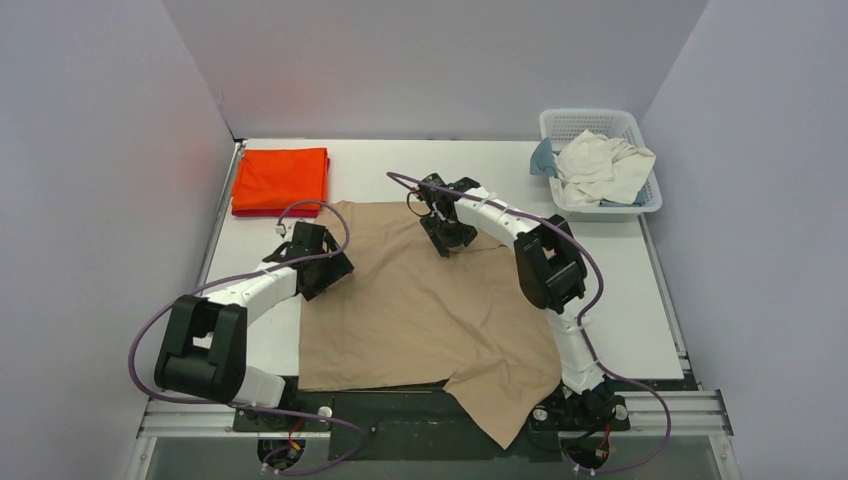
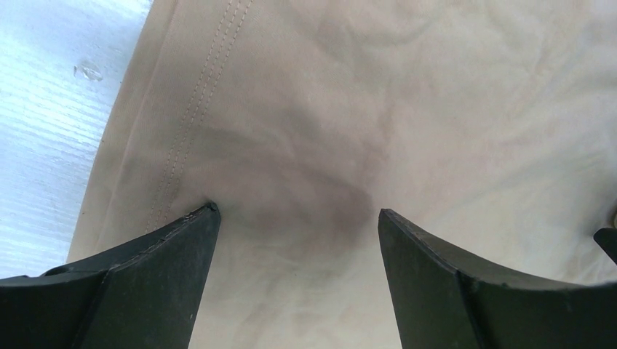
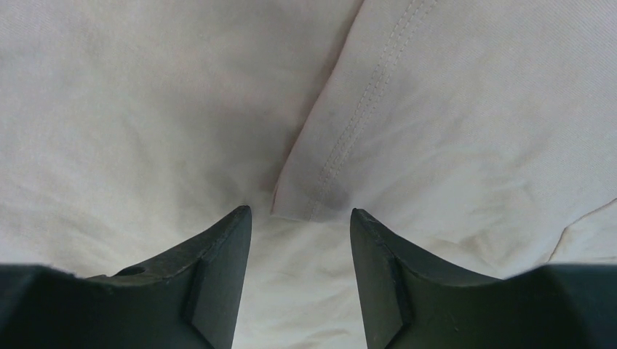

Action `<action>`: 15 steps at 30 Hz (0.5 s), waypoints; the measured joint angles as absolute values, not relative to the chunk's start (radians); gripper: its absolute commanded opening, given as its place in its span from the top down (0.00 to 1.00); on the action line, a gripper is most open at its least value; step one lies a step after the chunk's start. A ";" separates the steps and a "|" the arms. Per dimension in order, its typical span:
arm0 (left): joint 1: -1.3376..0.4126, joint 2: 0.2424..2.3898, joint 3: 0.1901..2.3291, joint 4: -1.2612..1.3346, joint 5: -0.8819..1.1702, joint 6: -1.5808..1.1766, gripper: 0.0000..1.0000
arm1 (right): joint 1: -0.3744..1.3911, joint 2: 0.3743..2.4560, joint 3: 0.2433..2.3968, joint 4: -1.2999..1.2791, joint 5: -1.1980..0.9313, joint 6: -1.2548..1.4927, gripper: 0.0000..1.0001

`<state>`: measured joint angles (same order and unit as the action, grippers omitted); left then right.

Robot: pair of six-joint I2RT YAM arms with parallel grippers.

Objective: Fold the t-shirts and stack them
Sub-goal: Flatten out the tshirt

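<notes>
Left gripper (image 2: pixel 298 214) gapes wide, right gripper (image 3: pixel 300 211) half-parted astride a hem of the tan t-shirt (image 1: pixel 420 310), contact hidden.

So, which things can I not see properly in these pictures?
Top view: blue cloth in the basket, mostly covered by the cream shirt.
Top view: what lies under the orange t-shirt; only a darker edge shows.
Right wrist view: the tan t-shirt fills the frame, cut off by every edge.
</notes>
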<state>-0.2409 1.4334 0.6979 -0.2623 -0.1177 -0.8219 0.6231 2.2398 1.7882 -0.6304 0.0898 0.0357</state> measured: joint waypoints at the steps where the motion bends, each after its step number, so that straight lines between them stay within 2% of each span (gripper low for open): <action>1: -0.239 1.436 0.700 -0.261 -0.118 -0.819 0.09 | 0.622 2.241 1.788 -0.631 0.090 0.036 0.55; 9: -0.227 1.443 0.705 -0.257 -0.123 -0.797 0.09 | 0.597 2.289 1.852 -0.629 0.120 0.055 0.64; 11: -0.227 1.445 0.707 -0.257 -0.126 -0.795 0.09 | 0.590 2.289 1.857 -0.622 0.124 0.063 0.72; 14: -0.227 1.453 0.714 -0.258 -0.131 -0.788 0.09 | 0.581 2.289 1.862 -0.615 0.124 0.073 0.94; 15: -0.227 1.456 0.716 -0.258 -0.133 -0.785 0.09 | 0.581 2.289 1.863 -0.613 0.124 0.076 0.97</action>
